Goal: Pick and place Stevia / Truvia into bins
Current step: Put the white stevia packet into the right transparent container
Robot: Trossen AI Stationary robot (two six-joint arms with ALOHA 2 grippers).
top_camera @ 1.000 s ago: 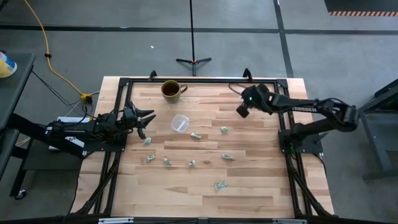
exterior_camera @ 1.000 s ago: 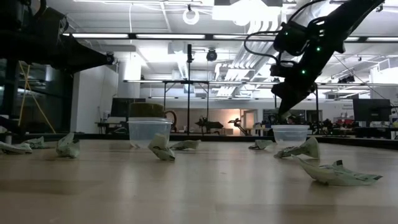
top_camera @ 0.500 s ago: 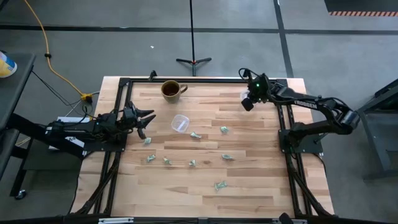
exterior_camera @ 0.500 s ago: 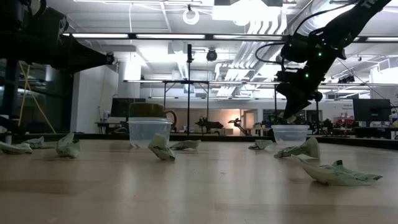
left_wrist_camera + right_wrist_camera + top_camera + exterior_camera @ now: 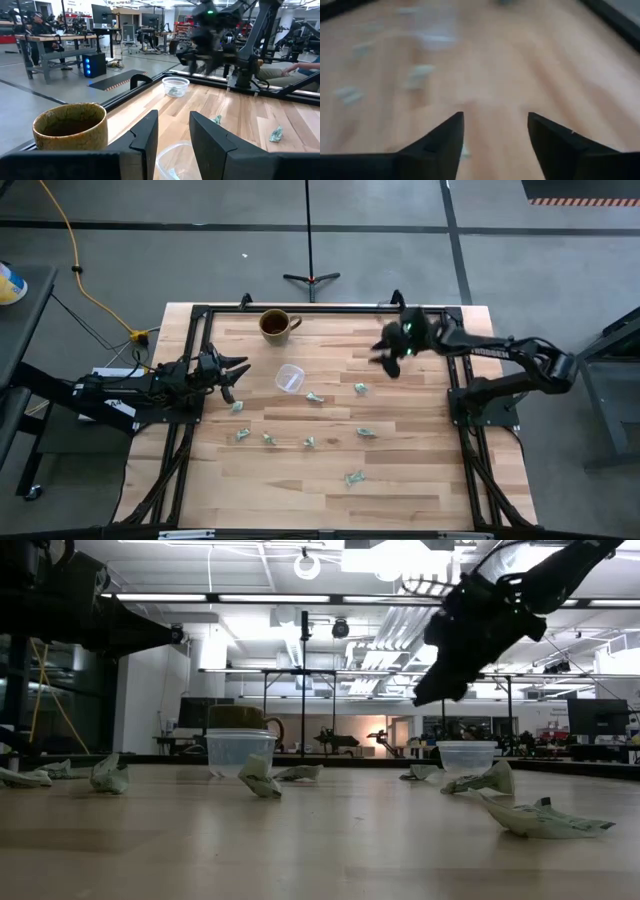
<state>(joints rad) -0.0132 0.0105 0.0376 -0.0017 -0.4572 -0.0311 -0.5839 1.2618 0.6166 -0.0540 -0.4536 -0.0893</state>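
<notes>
The table offers wide bare wood along its near side and right half. A black rail runs along the far edge and the arms' frames stand at both sides.

Half a second ago the right gripper hung by the far rail over the right cup. Now it has swung back toward mid-table, high above the wood and blurred with motion. Its own wrist view shows the fingers spread wide with nothing between them. The left wrist view shows a packet lying inside that cup, so a drop looks just done and the arm is likely heading for another pick.

The left gripper waits at the table's left edge, fingers parted and empty, just beside the left cup. A mug stands near the far rail behind it.

Eight packets lie loose mid-table. The nearest to the right gripper sits apart from its neighbours with free wood all round, and another lies alone toward the near edge.
</notes>
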